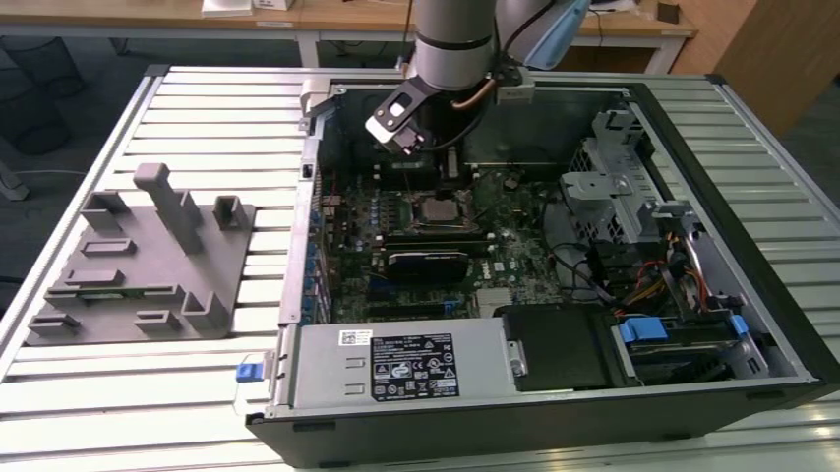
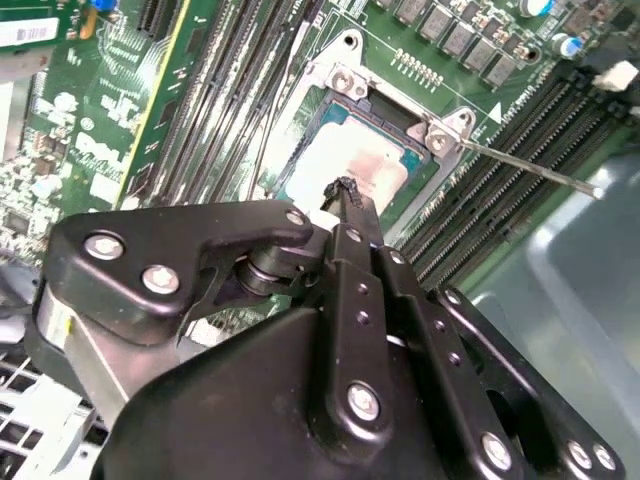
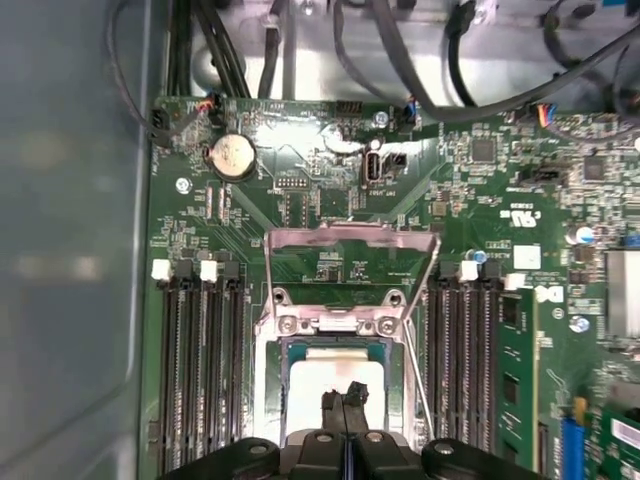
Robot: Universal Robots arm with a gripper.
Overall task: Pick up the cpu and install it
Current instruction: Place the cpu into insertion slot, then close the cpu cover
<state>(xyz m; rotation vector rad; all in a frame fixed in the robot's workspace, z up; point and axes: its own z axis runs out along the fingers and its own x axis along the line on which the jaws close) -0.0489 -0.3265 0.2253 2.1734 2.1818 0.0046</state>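
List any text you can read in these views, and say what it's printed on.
No text can be quoted; all print is illegible.
Black-and-white label on the grey power supply box: too small to read.
White sticker in the second wrist view: blurred.
White markings on the motherboard in the first wrist view: too small.
The cpu top, beneath the tool: washed out by glare, no readable text.
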